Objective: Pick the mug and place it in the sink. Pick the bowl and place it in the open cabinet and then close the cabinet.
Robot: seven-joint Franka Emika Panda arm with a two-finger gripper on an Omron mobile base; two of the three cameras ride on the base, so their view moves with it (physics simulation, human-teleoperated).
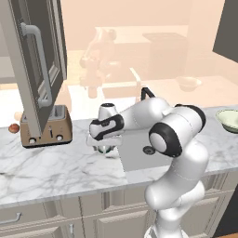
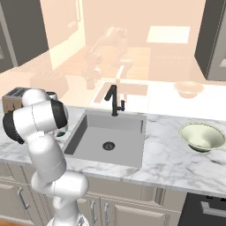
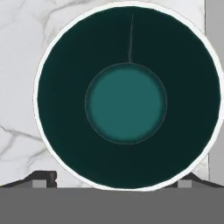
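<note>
Mug point(image 3: 127, 100) sits directly under our gripper point(image 3: 112, 181), jaws fully open w/ nothing held, on counter left of sink point(image 2: 84, 137); bowl point(image 2: 202, 137) unmoved, cabinet point(image 1: 39, 60) open—all steps pending.

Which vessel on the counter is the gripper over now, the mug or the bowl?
The mug, left of the sink: the open gripper is right above it. The bowl sits far off, right of the sink.

a home kitchen. a white marble counter point(image 2: 167, 163) holds a grey sink point(image 2: 106, 134) with a dark faucet point(image 2: 114, 100) at twelve o'clock, and a toaster point(image 1: 46, 131) stands at its nine o'clock. drawers point(image 1: 28, 218) sit below, a wall cabinet point(image 1: 39, 60) hangs above.
</note>
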